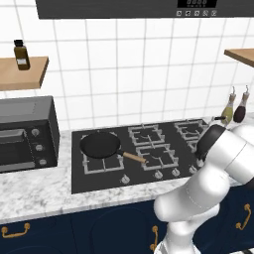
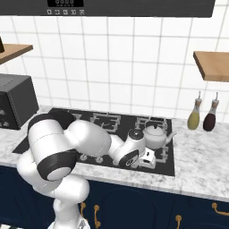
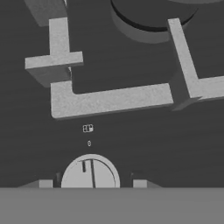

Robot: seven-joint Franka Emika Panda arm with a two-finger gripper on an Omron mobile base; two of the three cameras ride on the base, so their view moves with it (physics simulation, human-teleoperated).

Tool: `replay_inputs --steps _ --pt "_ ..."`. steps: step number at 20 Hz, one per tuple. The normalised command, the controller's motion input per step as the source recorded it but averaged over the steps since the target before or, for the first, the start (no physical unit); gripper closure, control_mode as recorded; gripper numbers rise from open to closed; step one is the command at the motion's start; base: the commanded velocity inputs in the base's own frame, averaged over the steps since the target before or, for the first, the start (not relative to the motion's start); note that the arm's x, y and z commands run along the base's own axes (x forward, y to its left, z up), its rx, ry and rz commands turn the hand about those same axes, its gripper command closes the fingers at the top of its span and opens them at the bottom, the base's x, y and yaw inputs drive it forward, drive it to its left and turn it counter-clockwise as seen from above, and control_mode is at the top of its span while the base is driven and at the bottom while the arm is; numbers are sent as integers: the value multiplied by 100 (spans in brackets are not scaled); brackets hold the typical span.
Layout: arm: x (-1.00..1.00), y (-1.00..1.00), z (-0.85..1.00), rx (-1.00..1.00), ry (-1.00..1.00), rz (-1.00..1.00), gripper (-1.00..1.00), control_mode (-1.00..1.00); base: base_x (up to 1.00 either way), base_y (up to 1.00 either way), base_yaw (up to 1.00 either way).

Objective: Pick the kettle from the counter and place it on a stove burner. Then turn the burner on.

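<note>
At the hob's front right: gripper (image 2: 150, 159) hovered over a knob (image 3: 89, 171)
Jaws: apart
Kettle (image 2: 154, 135): sat on the right burner (image 2: 157, 148)

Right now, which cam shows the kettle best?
Right base view: the kettle sits whole on a stove burner at the cooktop's right end, handle, lid and spout visible. In the left base view the arm covers that spot.

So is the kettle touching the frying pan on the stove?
Apart. In the right base view the kettle sits on a right-side burner; the left base view shows the frying pan on the far-left burner.
</note>
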Motion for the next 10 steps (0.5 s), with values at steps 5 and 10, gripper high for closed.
replay_inputs --steps 5,10 --pt "-14 48 -20 0 1 0 100 -100 0 0 0" --pt "-17 48 -21 0 6 0 100 -100 0 0 0"
